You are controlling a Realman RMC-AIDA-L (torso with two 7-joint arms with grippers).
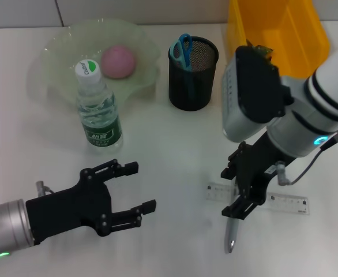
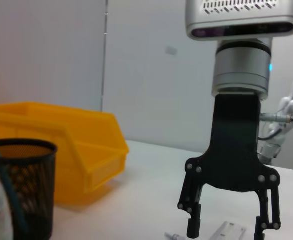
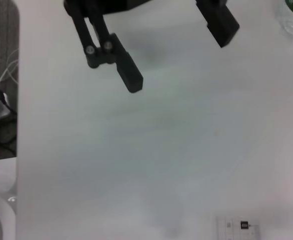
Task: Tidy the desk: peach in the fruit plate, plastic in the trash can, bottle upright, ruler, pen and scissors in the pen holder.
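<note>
Most of the tidying looks done. The peach [image 1: 119, 61] lies in the fruit plate [image 1: 53, 57] at 11 o'clock on the desk [image 1: 169, 150], the bottle [image 1: 98, 109] stands upright just in front of that plate, and the scissors [image 1: 184, 49] stand handles-up in the pen holder [image 1: 193, 73] at 12 o'clock. No loose plastic shows on the desk; the yellow trash can [image 1: 284, 29] sits at 1 o'clock, a crumpled wrapper visible inside, so that step is probably done.

2 things remain, both at about 4 o'clock: the clear ruler [image 1: 284, 201] lies flat on the desk, and the pen [image 1: 231, 234] lies across its near end, tip pointing toward the front edge. The right gripper [image 1: 242, 193] is low over them with its fingers spread on either side of the ruler, holding nothing yet, so the ruler seems to be next. The left gripper [image 1: 131, 190] hovers at 8 o'clock, fingers spread, idle.

The desk is plain white and smooth. Behind it stands a pale panelled wall; the right wrist view shows carpeted floor and cables beyond the desk edge.
</note>
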